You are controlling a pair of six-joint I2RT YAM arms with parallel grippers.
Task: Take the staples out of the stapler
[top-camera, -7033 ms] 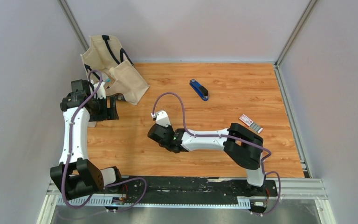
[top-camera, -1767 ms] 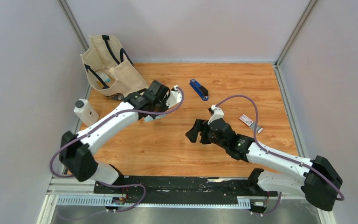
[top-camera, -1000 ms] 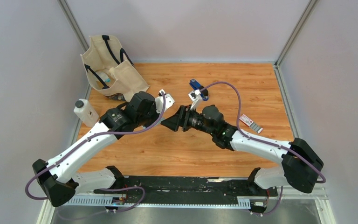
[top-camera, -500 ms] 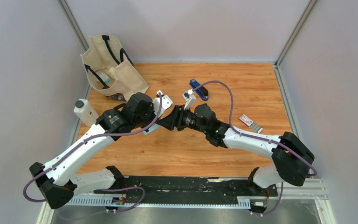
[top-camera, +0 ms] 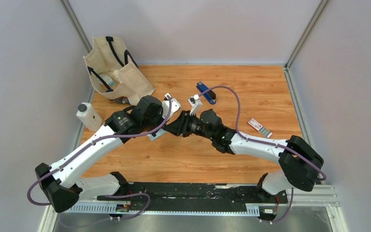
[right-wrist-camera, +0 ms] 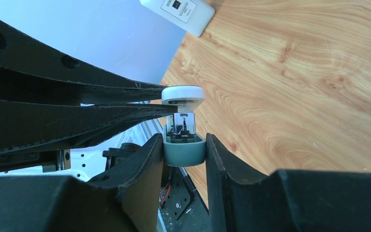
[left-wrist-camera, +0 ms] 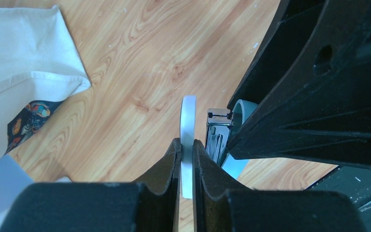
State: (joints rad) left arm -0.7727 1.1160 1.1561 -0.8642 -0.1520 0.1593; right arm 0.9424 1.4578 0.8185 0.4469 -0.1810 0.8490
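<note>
Stapler [right-wrist-camera: 183,95], pinched by white top in left gripper [left-wrist-camera: 186,145] and by grey base in right gripper [right-wrist-camera: 184,141]: keep both grips firm, pull apart slowly, no twisting.

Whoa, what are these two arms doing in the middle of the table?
They are sharing one small stapler, held over the wooden table. The left arm's fingers pinch its thin white top, and the right arm's fingers press against both sides of its grey-blue base. The stapler is hinged open, with bare metal showing inside. Whether staples are in there is hard to tell.
</note>
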